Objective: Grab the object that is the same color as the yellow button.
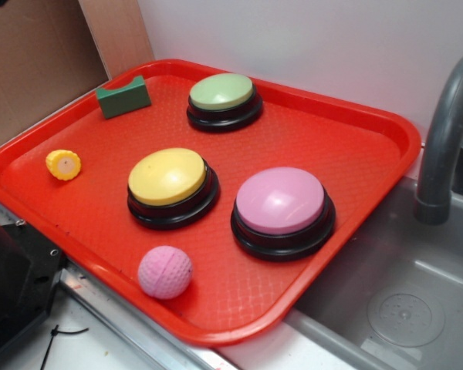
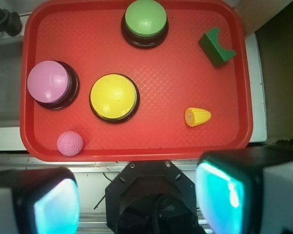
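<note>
corn piece | yellow, on side | right of yellow button

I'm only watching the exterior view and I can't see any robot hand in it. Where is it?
Observer: The wrist view shows the gripper off the tray, just outside one long rim. Its fingers are wide apart with nothing between them.
Operator: Is that small yellow thing a flat disc?
Observer: No. From above, the corn piece is a cone lying on its side. You see only its flat end.
Operator: Which way does its tip point?
Observer: Away from the yellow button, toward the tray's short rim.
</note>
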Robot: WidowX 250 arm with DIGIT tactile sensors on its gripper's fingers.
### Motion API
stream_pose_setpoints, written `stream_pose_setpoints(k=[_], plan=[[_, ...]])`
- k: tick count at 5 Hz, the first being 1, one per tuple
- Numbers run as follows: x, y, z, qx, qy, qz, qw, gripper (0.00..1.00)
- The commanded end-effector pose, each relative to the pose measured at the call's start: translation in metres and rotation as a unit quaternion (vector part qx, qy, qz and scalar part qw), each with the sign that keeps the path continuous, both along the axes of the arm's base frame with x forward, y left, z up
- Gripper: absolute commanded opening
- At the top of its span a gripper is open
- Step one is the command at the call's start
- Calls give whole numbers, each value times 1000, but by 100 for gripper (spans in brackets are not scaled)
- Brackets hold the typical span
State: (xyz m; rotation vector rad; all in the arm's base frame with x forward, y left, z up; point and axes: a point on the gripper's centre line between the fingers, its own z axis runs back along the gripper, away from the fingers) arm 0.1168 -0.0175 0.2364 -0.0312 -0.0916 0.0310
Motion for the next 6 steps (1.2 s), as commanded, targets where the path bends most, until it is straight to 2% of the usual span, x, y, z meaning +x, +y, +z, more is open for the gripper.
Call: stream_pose_setpoints(k=[1, 2, 3, 4, 5, 6], plan=[[0, 0, 0, 0, 0, 0, 1000, 100], [2, 18, -10, -22, -14, 124, 992, 100], [9, 33, -27, -35, -42, 246, 968, 100], [14, 50, -48, -33, -53, 365, 929, 100], [18, 65, -67, -29, -64, 477, 876, 100], [24, 82, -92, -24, -79, 582, 809, 100]])
